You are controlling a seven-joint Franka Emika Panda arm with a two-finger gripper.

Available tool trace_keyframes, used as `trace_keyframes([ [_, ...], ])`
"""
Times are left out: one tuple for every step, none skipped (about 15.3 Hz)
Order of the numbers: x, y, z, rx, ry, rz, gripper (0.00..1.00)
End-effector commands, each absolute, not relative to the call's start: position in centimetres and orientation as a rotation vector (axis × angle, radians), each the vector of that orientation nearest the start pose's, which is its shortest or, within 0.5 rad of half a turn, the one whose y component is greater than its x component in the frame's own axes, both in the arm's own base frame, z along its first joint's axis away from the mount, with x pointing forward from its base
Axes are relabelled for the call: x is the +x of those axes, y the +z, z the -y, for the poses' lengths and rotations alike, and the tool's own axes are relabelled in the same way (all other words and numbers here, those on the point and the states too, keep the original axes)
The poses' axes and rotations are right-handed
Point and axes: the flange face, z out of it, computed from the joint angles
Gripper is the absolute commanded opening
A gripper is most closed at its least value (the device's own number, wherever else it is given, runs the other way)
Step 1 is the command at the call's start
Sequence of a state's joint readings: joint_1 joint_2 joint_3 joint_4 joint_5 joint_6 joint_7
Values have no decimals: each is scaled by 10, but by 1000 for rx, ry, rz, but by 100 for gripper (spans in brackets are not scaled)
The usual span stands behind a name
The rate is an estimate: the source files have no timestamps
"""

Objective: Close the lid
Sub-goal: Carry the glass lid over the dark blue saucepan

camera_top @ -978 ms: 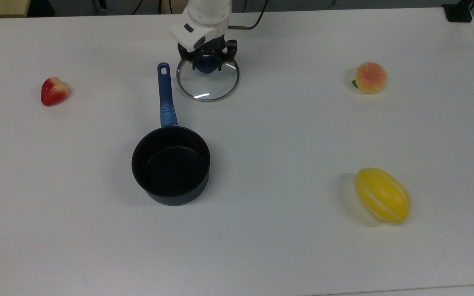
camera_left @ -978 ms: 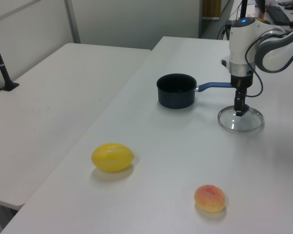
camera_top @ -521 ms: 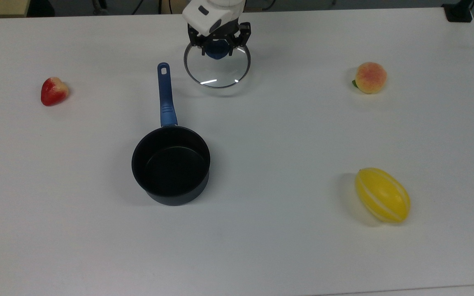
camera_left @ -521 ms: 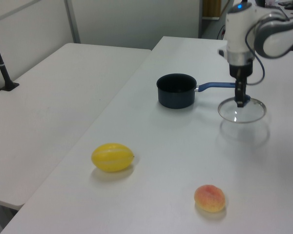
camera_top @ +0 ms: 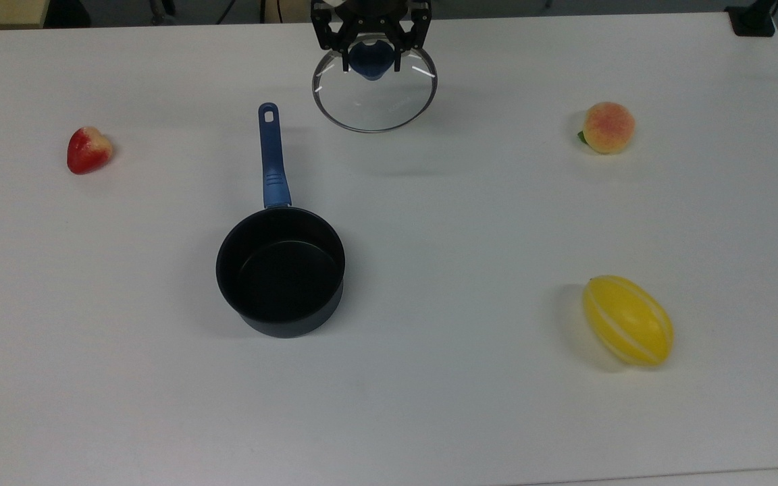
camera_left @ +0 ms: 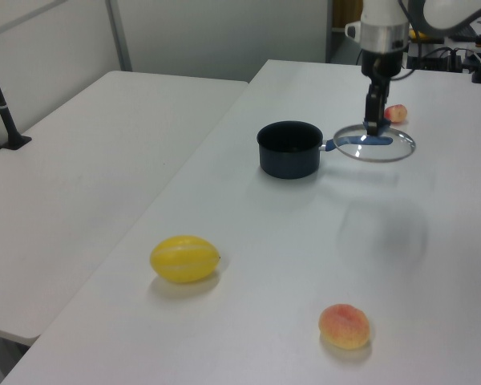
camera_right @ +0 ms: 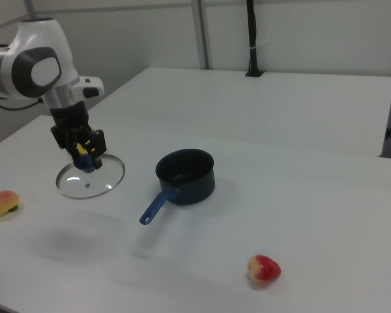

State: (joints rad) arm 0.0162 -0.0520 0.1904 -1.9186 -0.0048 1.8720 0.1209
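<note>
A: Status. The gripper [camera_top: 373, 59] has its 2 fingers clamped on the blue knob [camera_top: 370, 64] of the glass lid [camera_top: 375, 101]. The lid hangs clear of the table [camera_top: 470, 223], near the far edge as the top view shows it; its shadow lies on the tabletop well apart from it.

B: Is the lid level?

A: Roughly level in the left view [camera_left: 374, 144] and the right view [camera_right: 90, 177]. I can't rule out a slight tilt.

B: And the target?

A: The black saucepan [camera_top: 281, 268] is open and empty, nearer the table's middle, with its blue handle [camera_top: 271, 158] pointing toward the far edge. In the left view the lid's rim overlaps the handle's end, which I take as a matter of viewpoint, not contact.

B: How to carry it well?

A: My judgement: hold this height while crossing, so the metal rim clears the handle and the pan wall. Centre the knob over the pan's mouth and check against 2 views. Then descend straight and slowly. Glass on metal wants a soft landing, and the rim must seat all round before the fingers let go.

B: Risks?

A: An off-centre drop would leave the lid perched on 1 side, or nudge the pan. The strawberry [camera_top: 88, 149], peach [camera_top: 608, 127] and yellow melon [camera_top: 628, 320] sit well apart from the route.
</note>
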Motion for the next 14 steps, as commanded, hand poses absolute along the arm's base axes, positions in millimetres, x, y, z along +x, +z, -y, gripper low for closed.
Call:
trace_keyframes([
  [569,547,-99,-3117,-3,98,11],
  [581,554,-90,-3115,-3,72,11],
  [594,558,-82,-3113,2,48,11],
  [604,556,-77,-3111,28,31,11],
  [612,553,-72,-3113,56,22,11],
  [620,549,-69,-3111,70,12,11],
  [630,550,-62,-3110,54,-10,11],
  [641,547,-52,-3112,44,-44,11],
  [649,546,-44,-3113,34,-65,11],
  [657,544,-37,-3116,22,-84,11],
  [664,541,-29,-3121,9,-107,11],
  [671,538,-20,-3124,-5,-130,11],
  [678,538,-14,-3126,-27,-144,11],
  [685,536,-9,-3129,-45,-159,11],
])
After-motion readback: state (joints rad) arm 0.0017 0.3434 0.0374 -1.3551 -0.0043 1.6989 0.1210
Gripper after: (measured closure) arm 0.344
